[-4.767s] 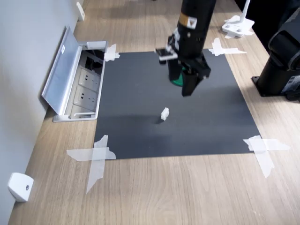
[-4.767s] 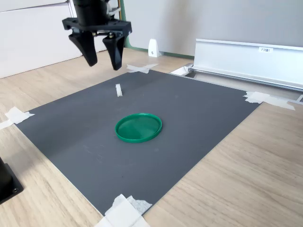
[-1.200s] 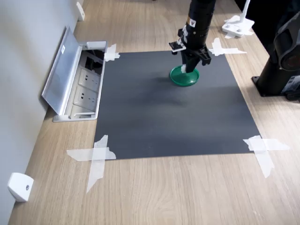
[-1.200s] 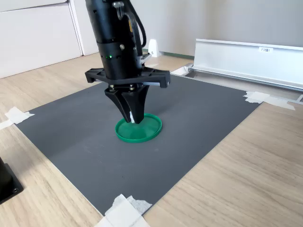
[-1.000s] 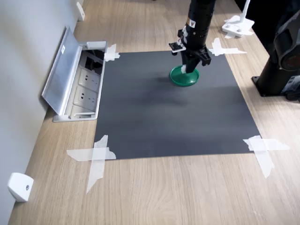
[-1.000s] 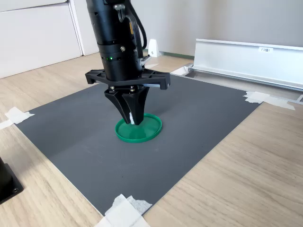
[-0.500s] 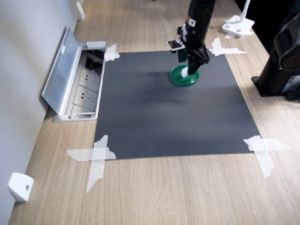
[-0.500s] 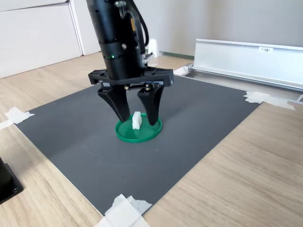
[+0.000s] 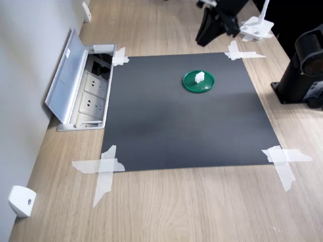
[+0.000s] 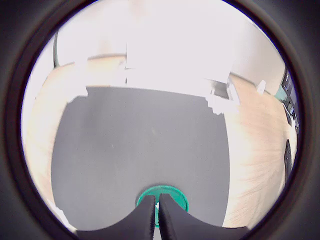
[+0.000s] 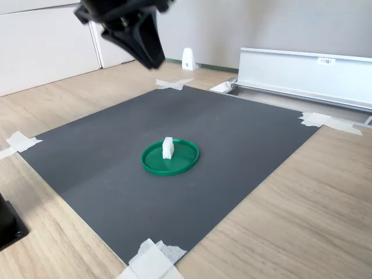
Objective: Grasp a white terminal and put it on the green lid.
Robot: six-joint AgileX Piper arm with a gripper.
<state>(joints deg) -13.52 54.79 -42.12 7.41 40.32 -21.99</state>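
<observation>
Your fingers [image 10: 165,212] sit pressed nearly together with nothing between them, raised well above the black mat [image 9: 186,126]. You can see the white terminal [image 11: 168,147] standing upright on the green lid [image 11: 180,163], which lies flat on the mat taped to the desk [image 9: 202,201].

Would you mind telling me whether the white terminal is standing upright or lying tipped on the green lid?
Upright. In both exterior views the white terminal stands on end inside the green lid, taller than wide, untouched.
</observation>
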